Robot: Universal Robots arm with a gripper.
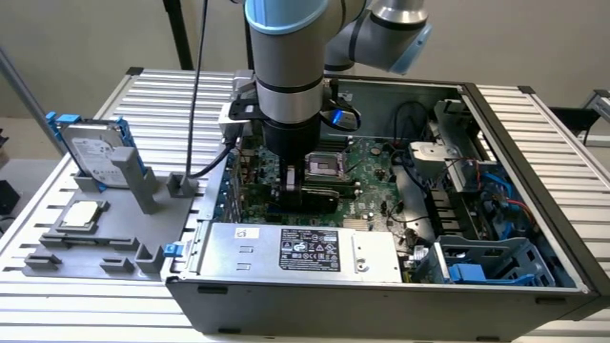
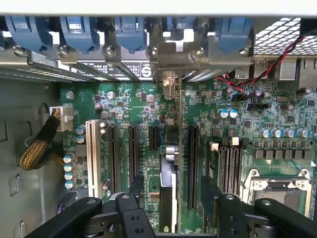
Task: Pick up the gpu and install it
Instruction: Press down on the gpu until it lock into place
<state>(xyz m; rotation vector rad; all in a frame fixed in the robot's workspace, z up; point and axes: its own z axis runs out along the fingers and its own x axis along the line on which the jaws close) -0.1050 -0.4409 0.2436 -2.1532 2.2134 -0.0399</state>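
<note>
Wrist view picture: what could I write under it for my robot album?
The open end effector hangs over the green graphics card, standing edge-on in a slot on the computer's main board.

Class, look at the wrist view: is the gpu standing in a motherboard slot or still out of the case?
In. The gpu stands edge-on in a slot on the motherboard, its bracket at the case's rear wall, between the open gripper fingers.

Seated gpu (image 2: 169, 171) blocks gap between jaws; empty slots (image 2: 132, 153) flank it.
</note>
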